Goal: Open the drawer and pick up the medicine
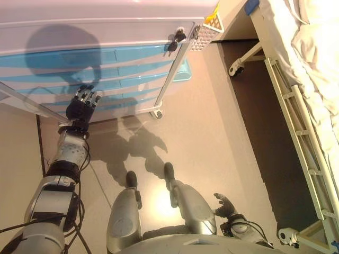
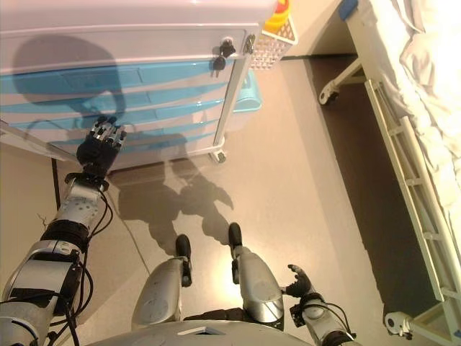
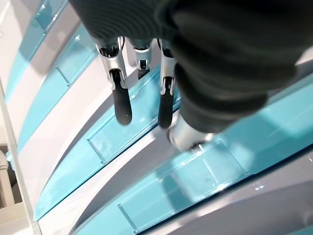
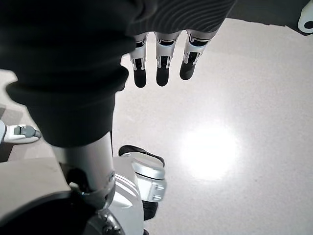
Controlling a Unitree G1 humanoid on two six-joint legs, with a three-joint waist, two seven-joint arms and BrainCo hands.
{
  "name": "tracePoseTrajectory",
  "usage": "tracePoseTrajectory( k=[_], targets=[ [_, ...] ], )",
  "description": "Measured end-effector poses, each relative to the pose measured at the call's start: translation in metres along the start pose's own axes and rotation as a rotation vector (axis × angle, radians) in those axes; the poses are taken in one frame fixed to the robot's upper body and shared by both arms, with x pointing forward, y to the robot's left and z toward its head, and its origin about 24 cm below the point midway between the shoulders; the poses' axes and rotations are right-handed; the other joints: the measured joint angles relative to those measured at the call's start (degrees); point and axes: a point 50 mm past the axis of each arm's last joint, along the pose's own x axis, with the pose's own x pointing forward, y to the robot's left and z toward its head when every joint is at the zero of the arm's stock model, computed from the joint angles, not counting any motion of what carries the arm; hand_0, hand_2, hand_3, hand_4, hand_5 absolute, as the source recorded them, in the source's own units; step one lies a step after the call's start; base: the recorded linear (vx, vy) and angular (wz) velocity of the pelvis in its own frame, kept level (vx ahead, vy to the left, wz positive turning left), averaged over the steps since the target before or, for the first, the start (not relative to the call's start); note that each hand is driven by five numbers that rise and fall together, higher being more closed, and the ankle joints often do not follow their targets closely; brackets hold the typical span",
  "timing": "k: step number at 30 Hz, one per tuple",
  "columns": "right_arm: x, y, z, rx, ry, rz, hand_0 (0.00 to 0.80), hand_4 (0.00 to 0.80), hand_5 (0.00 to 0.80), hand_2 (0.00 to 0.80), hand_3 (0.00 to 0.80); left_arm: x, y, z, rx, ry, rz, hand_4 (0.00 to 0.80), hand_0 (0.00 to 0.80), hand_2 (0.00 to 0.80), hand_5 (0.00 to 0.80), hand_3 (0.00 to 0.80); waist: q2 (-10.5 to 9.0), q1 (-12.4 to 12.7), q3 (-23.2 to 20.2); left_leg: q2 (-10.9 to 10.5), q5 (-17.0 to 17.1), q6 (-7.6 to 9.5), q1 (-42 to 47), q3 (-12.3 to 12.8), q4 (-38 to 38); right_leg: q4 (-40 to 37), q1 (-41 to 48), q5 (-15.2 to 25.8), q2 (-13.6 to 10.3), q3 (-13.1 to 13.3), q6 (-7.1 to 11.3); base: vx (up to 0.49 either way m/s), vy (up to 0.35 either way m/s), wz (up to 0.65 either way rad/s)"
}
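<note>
Both hands were empty: my left hand (image 1: pixel 81 107), fingers relaxed, reached to the blue drawers (image 1: pixel 114 74), all closed so no medicine showed, while my right hand (image 1: pixel 224 205) hung idle, loosely spread, low right.

Drawer carts: one white cart (image 1: pixel 106 13)
Blue drawer fronts (image 1: pixel 63 58): at least four stacked fronts show, all closed
Keys (image 1: pixel 175 41): one bunch hanging at the cart's corner
Baskets: one white basket (image 1: pixel 207 30) on the cart's side
Beds: one bed (image 1: pixel 307 69)
Robot hands: two, left hand (image 1: pixel 80 106) and right hand (image 1: pixel 225 205)
</note>
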Motion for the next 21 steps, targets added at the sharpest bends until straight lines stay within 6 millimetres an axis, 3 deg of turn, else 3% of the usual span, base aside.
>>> tracePoseTrajectory(
  k=[6,13,16,21],
  targets=[
    [0.000,0.000,-0.001,-0.022,0.010,0.000,0.000,0.000,0.000,0.000,0.000,-0.007,0.008,-0.004,-0.039,0.014,0.019,0.800,0.800,0.800,0.800,0.800,0.01,0.03,0.01,-0.04,1.17,-0.28,3.46,0.05,-3.83,-0.90,2.01,0.00,0.10,-0.07,0.00,0.018,0.016,0.00],
    [0.000,0.000,-0.002,-0.022,0.018,0.001,0.000,0.000,0.000,0.000,0.000,-0.016,0.012,-0.017,-0.283,-0.028,-0.011,0.800,0.800,0.800,0.800,0.800,0.02,0.10,0.01,-0.09,1.18,-0.31,4.30,-0.15,-4.81,-1.71,2.89,0.01,0.07,-0.10,-0.01,-0.047,0.007,0.02],
    [0.000,0.000,-0.001,-0.044,0.023,0.006,0.000,0.000,0.000,0.000,0.000,-0.026,0.013,-0.029,-0.360,-0.039,-0.028,0.800,0.800,0.800,0.800,0.800,0.06,0.28,0.03,-0.19,1.19,-0.31,5.43,-0.51,-5.81,-1.99,3.79,0.01,0.03,-0.20,-0.01,-0.085,0.030,0.07],
    [0.001,-0.003,-0.002,-0.081,0.043,0.011,0.000,0.000,0.000,0.000,0.000,-0.068,0.016,-0.077,-0.494,0.005,-0.090,0.800,0.800,0.800,0.800,0.800,0.26,1.97,0.17,-1.06,1.53,-0.89,6.53,-2.37,-5.91,-1.94,5.53,0.00,-0.73,-1.70,-0.01,-0.141,0.033,0.19]
  ],
)
